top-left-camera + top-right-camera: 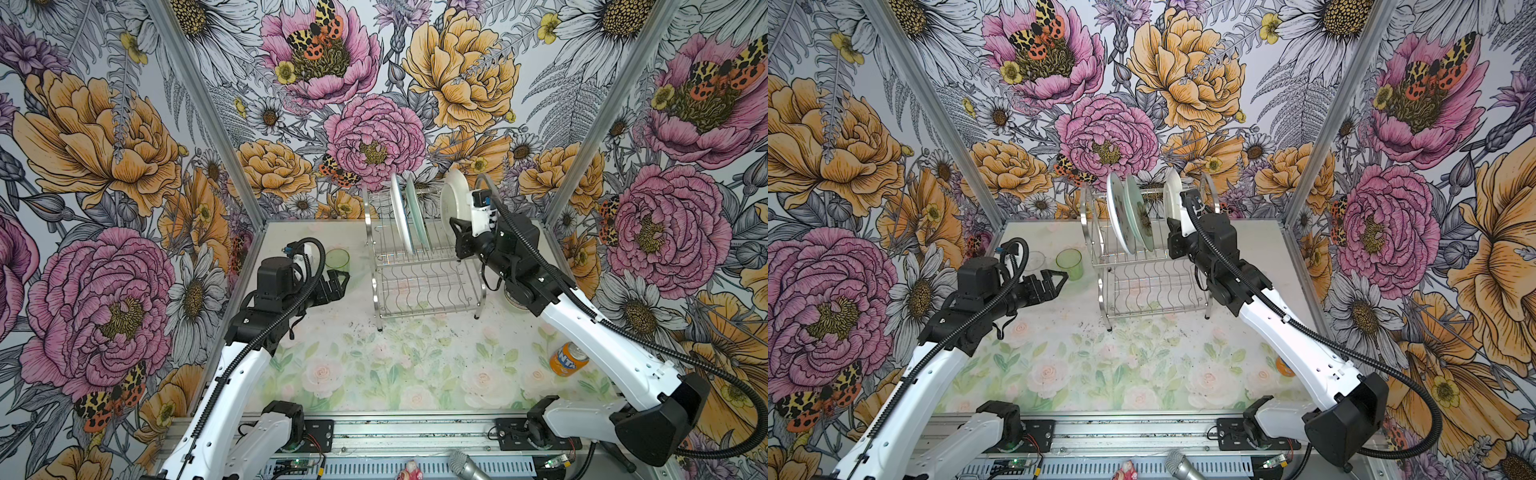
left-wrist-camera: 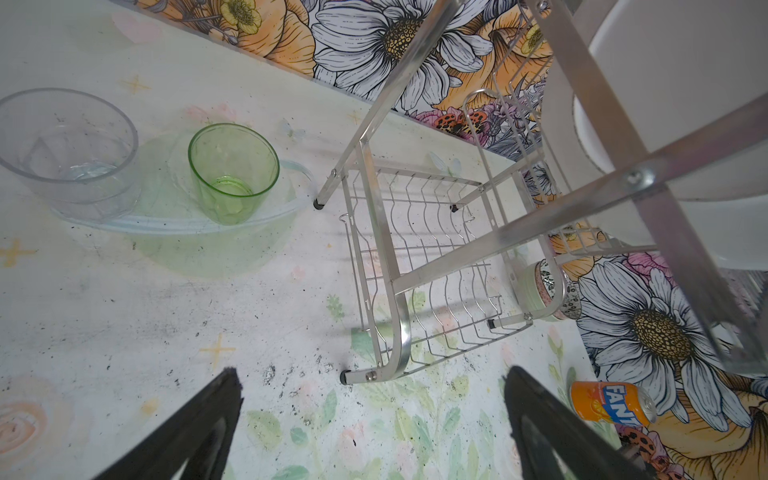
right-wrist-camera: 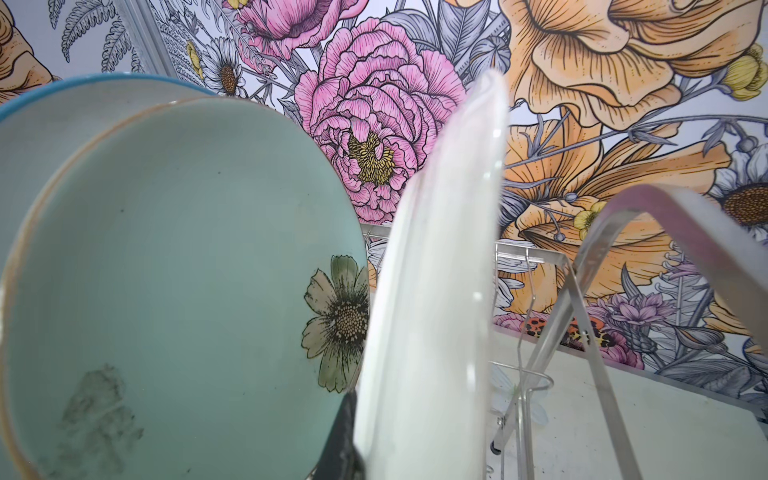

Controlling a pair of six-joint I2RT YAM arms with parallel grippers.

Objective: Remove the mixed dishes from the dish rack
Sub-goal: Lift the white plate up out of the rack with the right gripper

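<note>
The chrome dish rack (image 1: pixel 424 286) (image 1: pixel 1142 286) stands at the back middle, its lower shelf bare. Three plates stand upright in its upper slots: a white one (image 1: pixel 400 216), a pale aqua one (image 1: pixel 415 208) (image 3: pixel 166 270) and a cream one (image 1: pixel 455 195) (image 3: pixel 436 291). My right gripper (image 1: pixel 457 226) is shut on the cream plate's near edge; one black finger (image 3: pixel 345 436) presses its face and the other is hidden behind it. My left gripper (image 1: pixel 337 286) (image 2: pixel 374 415) hangs open and empty left of the rack, near a green tumbler (image 1: pixel 337 259) (image 2: pixel 232 174) and a clear tumbler (image 2: pixel 68 153) (image 1: pixel 1034 259).
Small stacked bowls (image 2: pixel 544 286) sit on the table just right of the rack. An orange drink can (image 1: pixel 568 359) (image 2: pixel 609 403) lies at the front right. A microphone (image 1: pixel 465 465) rests on the front rail. Floral walls close in on three sides.
</note>
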